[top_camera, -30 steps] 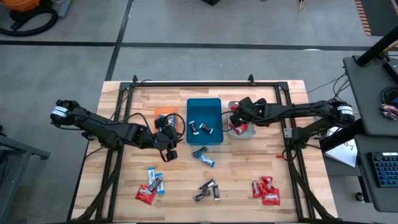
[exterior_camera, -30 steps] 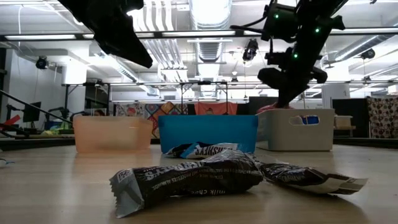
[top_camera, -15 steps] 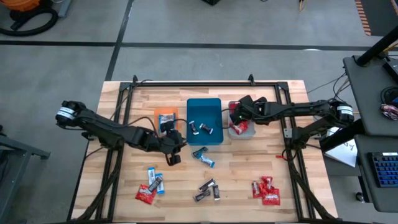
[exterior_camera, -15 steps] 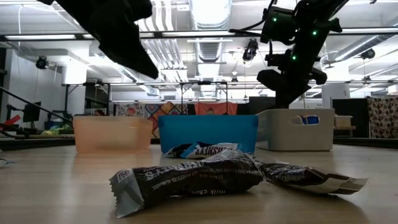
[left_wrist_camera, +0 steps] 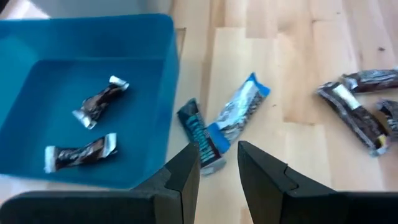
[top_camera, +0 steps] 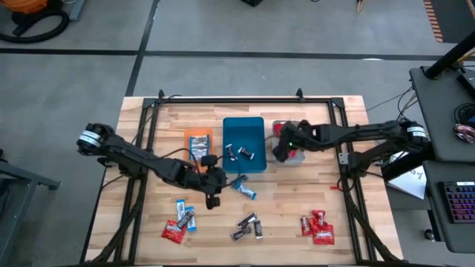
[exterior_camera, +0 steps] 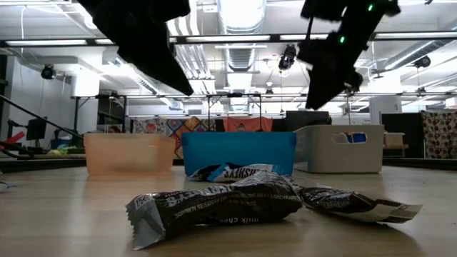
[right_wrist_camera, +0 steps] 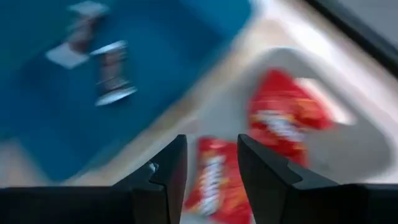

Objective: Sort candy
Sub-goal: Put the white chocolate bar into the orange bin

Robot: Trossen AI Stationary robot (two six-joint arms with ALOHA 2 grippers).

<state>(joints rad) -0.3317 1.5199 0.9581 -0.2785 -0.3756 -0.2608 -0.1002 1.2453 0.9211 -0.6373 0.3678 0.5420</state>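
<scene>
Beside the teal tray (top_camera: 243, 127), the left gripper (top_camera: 213, 194) hovers empty, fingers apart, above blue-and-white candies (left_wrist_camera: 239, 109) lying just off the tray's near corner. At the tray's other side, the right gripper (top_camera: 282, 148), fingers parted and empty, hangs over the grey tray (top_camera: 298, 157) holding red candies (right_wrist_camera: 281, 120). Two dark candies (left_wrist_camera: 99, 102) lie inside the teal tray.

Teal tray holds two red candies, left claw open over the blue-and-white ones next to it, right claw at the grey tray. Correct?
Not quite. The two candies in the teal tray are dark brown with silver ends, not red, as the left wrist view shows. The rest stands: the left claw is open over the blue-and-white candies, and the right claw is at the grey tray.
</scene>
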